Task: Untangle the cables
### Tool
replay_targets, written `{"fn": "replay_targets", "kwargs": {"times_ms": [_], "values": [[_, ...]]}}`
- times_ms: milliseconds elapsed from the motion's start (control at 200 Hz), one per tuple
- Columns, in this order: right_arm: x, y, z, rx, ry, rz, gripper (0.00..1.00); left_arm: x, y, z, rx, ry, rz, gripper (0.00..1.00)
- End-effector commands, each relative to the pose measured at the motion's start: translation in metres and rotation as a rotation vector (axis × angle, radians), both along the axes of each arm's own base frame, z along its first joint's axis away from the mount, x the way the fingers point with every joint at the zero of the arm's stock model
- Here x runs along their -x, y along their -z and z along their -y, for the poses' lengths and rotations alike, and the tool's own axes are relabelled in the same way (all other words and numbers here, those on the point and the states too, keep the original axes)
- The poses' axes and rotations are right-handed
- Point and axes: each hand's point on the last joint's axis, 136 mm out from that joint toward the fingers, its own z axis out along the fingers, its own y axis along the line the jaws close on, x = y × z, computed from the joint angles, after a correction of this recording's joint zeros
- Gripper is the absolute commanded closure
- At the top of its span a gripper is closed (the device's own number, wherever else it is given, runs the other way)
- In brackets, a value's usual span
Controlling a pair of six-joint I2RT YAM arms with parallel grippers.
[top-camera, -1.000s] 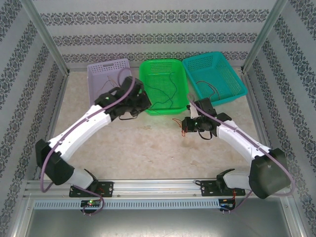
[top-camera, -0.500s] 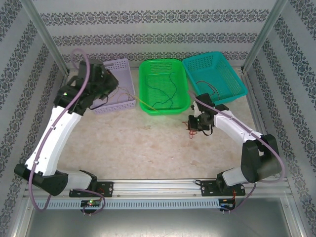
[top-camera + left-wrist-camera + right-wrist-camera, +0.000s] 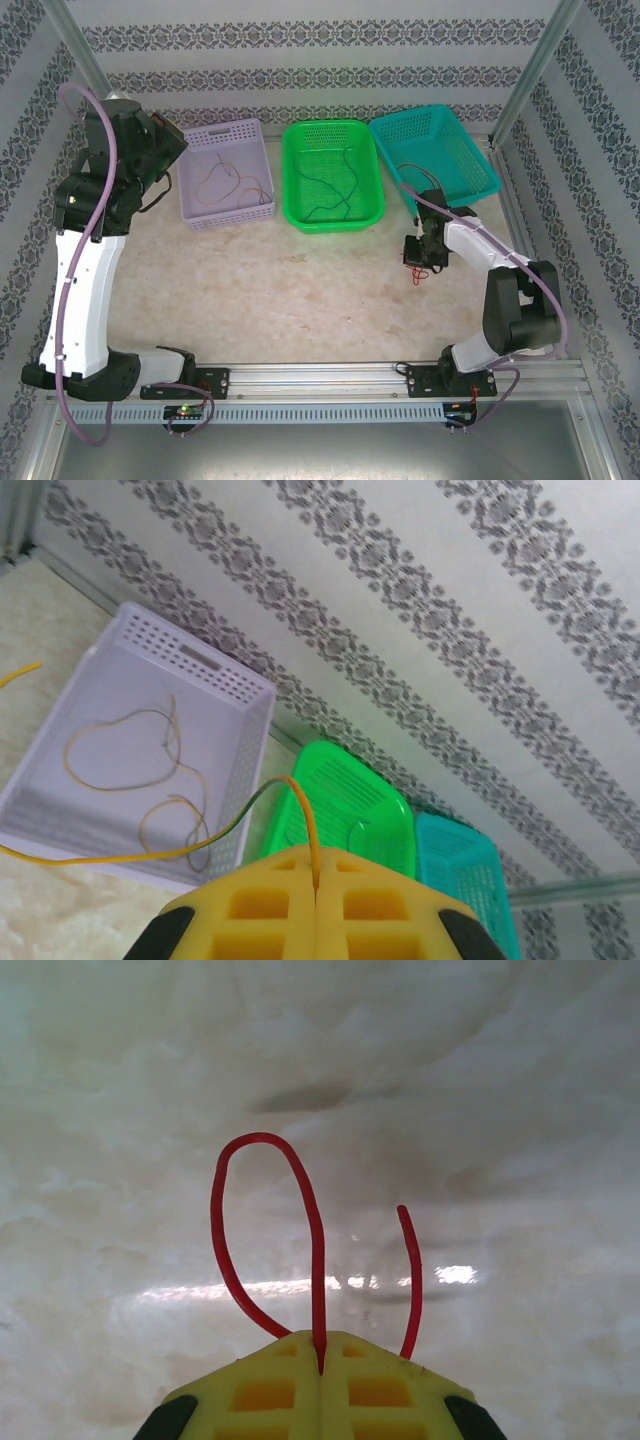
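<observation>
Patterned walls enclose a marbled beige table [image 3: 300, 290]. Left jaws, closed, pinch a thin yellow-orange cable [image 3: 305, 815] trailing past the lilac plastic basket [image 3: 220, 133]. Right jaws, closed, pinch a looped red cable [image 3: 222, 1250] over the table. Both cables look feather-light, limp and slippery, so grip near an end. Since earlier, the left arm has swung leftward, away from the green plastic basket [image 3: 325, 128].

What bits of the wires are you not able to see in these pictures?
- Yellow cable: left wrist view; its far end runs off the left edge.
- Red cable: right wrist view; the pinched part hides between the shut right jaws.
- Teal basket: left wrist view; the left jaws cover its lower part.
- Dark wires in the green basket: top view; too thin to count.
</observation>
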Motion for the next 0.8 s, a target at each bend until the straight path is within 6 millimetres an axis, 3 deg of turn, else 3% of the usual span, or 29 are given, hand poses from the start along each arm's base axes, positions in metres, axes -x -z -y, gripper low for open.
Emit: {"fn": "replay_targets", "kwargs": {"times_ms": [0,110,260,330,495,615,794], "values": [[-0.008,0.0,0.001,0.006,-0.012,-0.003,1.0,-0.014,-0.009,0.03,0.044,0.167,0.048,1.0],[-0.017,-0.007,-0.009,-0.023,-0.032,0.033,0.98,-0.022,-0.011,0.066,0.136,0.347,0.084,1.0],[-0.024,-0.016,-0.029,-0.065,-0.092,0.082,0.72,-0.017,-0.014,0.085,0.14,0.473,0.1,1.0],[-0.027,-0.026,-0.039,-0.077,-0.125,0.12,0.64,-0.013,-0.014,0.094,0.127,0.544,0.108,1.0],[-0.033,-0.08,-0.068,-0.131,-0.179,0.307,0.55,-0.011,0.011,0.119,0.117,0.72,0.075,1.0],[-0.033,-0.113,-0.091,-0.196,-0.201,0.391,0.53,-0.01,0.034,0.122,0.066,0.76,0.047,1.0],[-0.032,-0.159,-0.124,-0.307,-0.244,0.51,0.52,-0.005,0.043,0.132,0.035,0.859,0.091,1.0]]}}
